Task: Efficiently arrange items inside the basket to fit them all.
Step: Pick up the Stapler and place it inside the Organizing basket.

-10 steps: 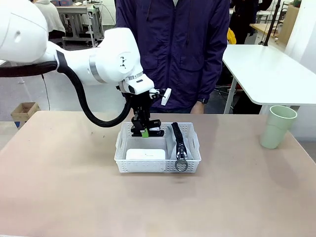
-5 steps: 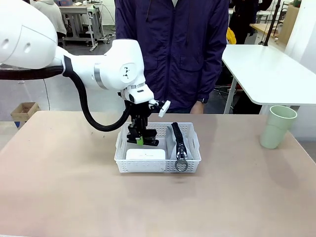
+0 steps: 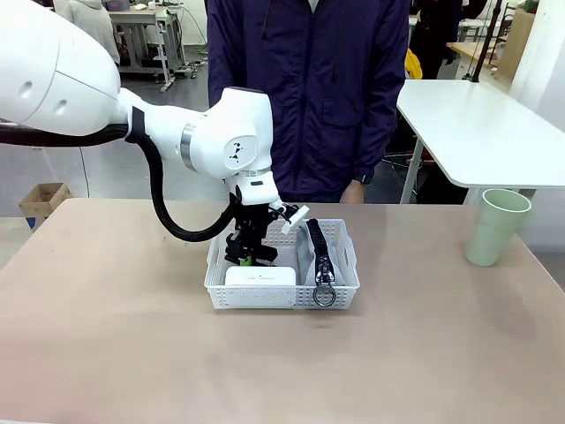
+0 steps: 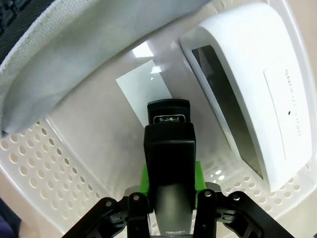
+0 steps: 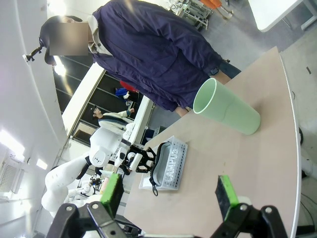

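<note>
Hard to read from the front: the left gripper (image 3: 248, 256) was down inside the basket (image 3: 282, 297), and its fingers and the lattice wall hid most of the black stapler (image 4: 170, 148). In the left wrist view the stapler's rear end was cut off at the bottom edge. I could not tell whether its nose touched the basket floor. A pale rectangle lay on the floor just past the nose, either a label or glare.

The jaws were clamped on the stapler, green pads pressed to both its sides, with the stapler lying level, crosswise to the fingers. It hung over the back part of the basket, behind the white box (image 3: 260, 276), which lay flat against the near wall. The grey pouch (image 3: 320, 252) stood on edge along the basket's right side, just beside the gripper, and its top was cropped in the wrist view. Its metal ring (image 3: 324, 297) hung over the near wall.

The pale green cup (image 3: 496, 227) stood upright on the table (image 3: 132, 353) well apart from the basket, near the right edge.

The right gripper (image 5: 168, 193) was spread wide and held nothing. It was off the table, with the cup ahead of it. A person (image 3: 309, 88) stood at the far side — hands mostly hidden behind the arm and table edge.
</note>
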Action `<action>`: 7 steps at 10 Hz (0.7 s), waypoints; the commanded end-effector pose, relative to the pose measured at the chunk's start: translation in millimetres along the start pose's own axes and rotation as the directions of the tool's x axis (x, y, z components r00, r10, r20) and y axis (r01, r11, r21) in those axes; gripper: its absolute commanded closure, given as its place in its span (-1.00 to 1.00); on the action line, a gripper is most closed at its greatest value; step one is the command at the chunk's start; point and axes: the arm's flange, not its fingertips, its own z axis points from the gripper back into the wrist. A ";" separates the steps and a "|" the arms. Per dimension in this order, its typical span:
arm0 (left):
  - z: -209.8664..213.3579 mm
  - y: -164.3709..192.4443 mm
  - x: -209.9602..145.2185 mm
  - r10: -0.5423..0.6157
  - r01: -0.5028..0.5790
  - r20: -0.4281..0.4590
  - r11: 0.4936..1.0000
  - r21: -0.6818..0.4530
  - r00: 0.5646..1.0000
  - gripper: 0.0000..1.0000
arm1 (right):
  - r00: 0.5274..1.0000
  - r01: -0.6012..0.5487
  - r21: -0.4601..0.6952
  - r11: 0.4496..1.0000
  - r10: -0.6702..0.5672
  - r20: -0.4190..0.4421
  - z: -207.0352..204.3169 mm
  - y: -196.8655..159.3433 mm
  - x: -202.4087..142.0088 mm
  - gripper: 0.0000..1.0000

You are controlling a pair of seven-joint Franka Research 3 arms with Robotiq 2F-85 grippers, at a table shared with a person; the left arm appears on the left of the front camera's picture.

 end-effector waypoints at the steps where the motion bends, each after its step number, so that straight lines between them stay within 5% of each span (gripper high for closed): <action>1: -2.5 -6.7 -0.6 -0.003 0.004 -0.021 1.000 0.021 1.000 0.47 | 0.999 -0.028 0.014 1.000 0.028 0.020 -1.4 0.9 2.1 -1.00; 2: -2.5 -6.0 -0.6 -0.011 0.011 -0.021 1.000 0.022 1.000 -0.72 | 0.999 -0.028 0.014 1.000 0.028 0.020 -1.4 0.9 2.1 -1.00; 4: -3.2 -5.5 0.1 -0.004 0.005 -0.026 0.999 0.036 1.000 -1.00 | 0.999 -0.028 0.014 1.000 0.028 0.020 -1.4 0.9 2.1 -1.00; 7: 2.4 -8.3 -2.5 -0.005 0.005 -0.011 0.999 0.052 1.000 -1.00 | 0.999 -0.028 0.014 1.000 0.028 0.020 -1.4 0.9 2.1 -1.00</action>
